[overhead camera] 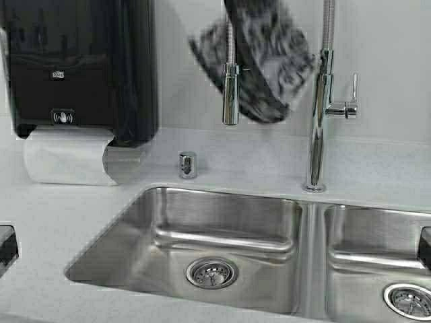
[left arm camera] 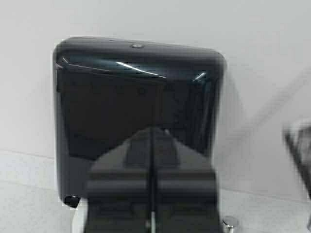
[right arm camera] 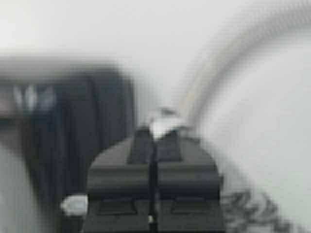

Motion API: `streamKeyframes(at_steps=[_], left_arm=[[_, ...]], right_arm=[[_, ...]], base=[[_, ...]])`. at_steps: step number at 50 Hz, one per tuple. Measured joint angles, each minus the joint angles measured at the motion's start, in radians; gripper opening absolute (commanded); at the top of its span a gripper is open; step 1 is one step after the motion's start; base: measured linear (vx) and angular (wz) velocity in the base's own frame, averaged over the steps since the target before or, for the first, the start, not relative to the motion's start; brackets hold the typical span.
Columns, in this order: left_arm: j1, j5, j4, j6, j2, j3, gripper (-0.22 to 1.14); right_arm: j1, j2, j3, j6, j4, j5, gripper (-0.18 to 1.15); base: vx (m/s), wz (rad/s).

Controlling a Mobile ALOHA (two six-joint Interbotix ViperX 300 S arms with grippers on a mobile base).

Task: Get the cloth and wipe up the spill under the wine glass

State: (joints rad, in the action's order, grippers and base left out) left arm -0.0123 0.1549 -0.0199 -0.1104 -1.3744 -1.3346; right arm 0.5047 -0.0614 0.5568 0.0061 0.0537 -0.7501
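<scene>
The pale speckled stone desk (overhead camera: 60, 222) carried a stainless-steel double sink (overhead camera: 222, 242), two basins in all, each with one round drain. Above its left end hung one black wall-mounted paper-towel dispenser (overhead camera: 81, 67), a white sheet of paper towel (overhead camera: 67, 158) trailing from its slot, likely placed there for quick hand drying. One tall chrome pull-down faucet (overhead camera: 316, 121) stood behind the divider between the basins, its spray head (overhead camera: 231, 94) dangling over the left one. The single grey-and-black mottled cloth (overhead camera: 259, 60) hung in the air near the faucet, pinched in my right gripper. One small chrome cap (overhead camera: 187, 164) sat on the desk behind the left basin.

No wine glass or spill showed in any view, so I judged the fetching step not yet done.

The left gripper (left arm camera: 152, 141) faced the dispenser, its fingers pressed together on nothing. The right gripper (right arm camera: 153, 141) pointed towards the faucet, fingers closed on the cloth.
</scene>
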Motion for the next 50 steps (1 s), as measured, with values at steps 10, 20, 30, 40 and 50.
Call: streamKeyframes(at_steps=[10, 20, 30, 40, 50], left_arm=[[0.000, -0.003, 0.003, 0.000, -0.002, 0.000, 0.03], [0.000, -0.005, 0.003, 0.000, 0.000, -0.002, 0.03], [0.000, -0.012, 0.005, 0.000, -0.009, -0.002, 0.03], [0.000, -0.015, 0.008, 0.000, -0.014, -0.003, 0.03], [0.000, -0.017, 0.008, 0.000, -0.014, -0.005, 0.03]], right_arm=[[0.000, -0.100, -0.137, -0.009, -0.020, 0.158, 0.06], [0.003, -0.184, -0.209, -0.009, -0.055, 0.253, 0.06], [0.031, -0.288, -0.153, -0.009, -0.072, 0.328, 0.06], [0.092, -0.364, -0.038, -0.008, -0.075, 0.390, 0.06], [0.118, -0.393, 0.063, -0.002, -0.077, 0.399, 0.06]], base=[[-0.09, 0.00], [-0.10, -0.01], [-0.11, -0.04], [-0.12, -0.05], [-0.11, 0.02]])
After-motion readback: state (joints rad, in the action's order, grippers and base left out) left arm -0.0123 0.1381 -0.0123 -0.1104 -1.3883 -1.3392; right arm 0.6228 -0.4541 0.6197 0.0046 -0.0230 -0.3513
